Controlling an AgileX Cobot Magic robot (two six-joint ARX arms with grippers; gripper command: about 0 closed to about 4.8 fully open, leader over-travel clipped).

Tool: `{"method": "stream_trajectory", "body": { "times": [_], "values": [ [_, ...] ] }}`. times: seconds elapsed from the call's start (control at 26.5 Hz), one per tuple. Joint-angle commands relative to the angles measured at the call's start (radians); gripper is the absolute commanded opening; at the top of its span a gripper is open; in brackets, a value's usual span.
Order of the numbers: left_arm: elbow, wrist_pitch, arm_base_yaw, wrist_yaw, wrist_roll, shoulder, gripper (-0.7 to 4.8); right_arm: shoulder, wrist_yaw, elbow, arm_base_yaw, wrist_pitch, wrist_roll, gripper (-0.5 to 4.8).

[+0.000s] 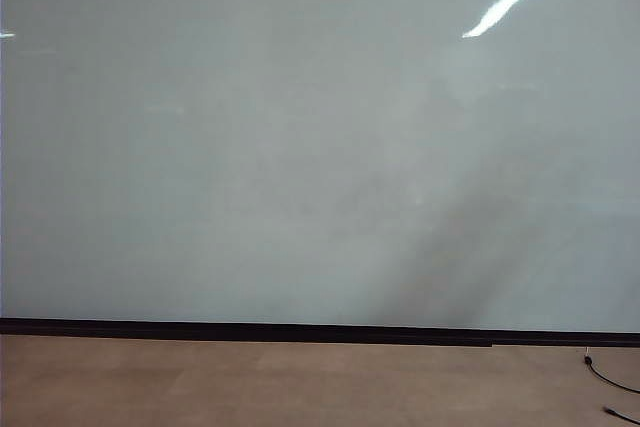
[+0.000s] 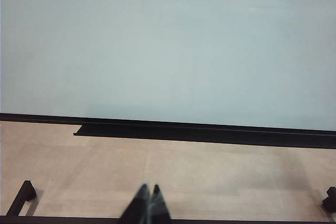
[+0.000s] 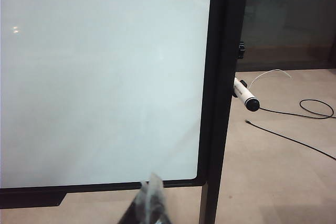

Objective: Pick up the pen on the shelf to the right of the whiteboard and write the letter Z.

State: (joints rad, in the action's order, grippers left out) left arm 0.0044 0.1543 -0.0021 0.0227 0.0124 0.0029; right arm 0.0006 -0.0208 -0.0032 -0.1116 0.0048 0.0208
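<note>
Nearest, in the left wrist view: left gripper (image 2: 149, 192), black two-finger tips, showing at six o'clock with the jaws pressed together, clenched on nothing, hanging above the tan wood-look floor (image 2: 173, 177). Further out, at seven o'clock, a short black frame bar (image 2: 22, 196) lying on that floor. Beyond, a long flat black ledge (image 2: 210, 132) running under the board's lower edge. Farthest, the large glossy pale grey-white whiteboard (image 2: 168, 45) filling the twelve o'clock half, bearing no marks.

In the right wrist view: right gripper (image 3: 151, 195), dark and blurred, sitting at six o'clock, tips meeting, clenched and carrying nothing. Behind it, the board's black vertical frame post (image 3: 218, 87) standing just past centre. Beyond the post, at three o'clock, the slim white marker pen (image 3: 244, 95) with dark cap jutting out from the frame's outer side, tilted, well apart from both grippers. Farther still, thin black cables (image 3: 294, 140) trailing across the floor.

In the exterior view: board surface spreading wide and unmarked, black strip (image 1: 320, 331) along its base at six o'clock, no gripper showing.
</note>
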Motion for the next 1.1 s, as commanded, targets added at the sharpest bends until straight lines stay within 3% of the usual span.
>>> {"method": "stream_trajectory", "body": {
  "times": [0.04, 0.57, 0.87, 1.1],
  "values": [
    [0.002, -0.005, 0.000, 0.000, -0.005, 0.000, -0.04, 0.001, 0.000, 0.004, 0.000, 0.018, 0.002, -0.08],
    [0.002, -0.005, 0.000, 0.000, -0.005, 0.000, -0.05, 0.001, 0.025, 0.004, -0.001, 0.012, 0.002, -0.08],
    [0.002, -0.005, 0.000, 0.000, -0.005, 0.000, -0.04, 0.001, 0.343, 0.004, -0.001, -0.008, 0.001, -0.08],
    [0.002, -0.005, 0.000, 0.000, -0.005, 0.000, -0.05, 0.001, 0.333, 0.004, 0.000, -0.036, 0.001, -0.08]
  ]
}}
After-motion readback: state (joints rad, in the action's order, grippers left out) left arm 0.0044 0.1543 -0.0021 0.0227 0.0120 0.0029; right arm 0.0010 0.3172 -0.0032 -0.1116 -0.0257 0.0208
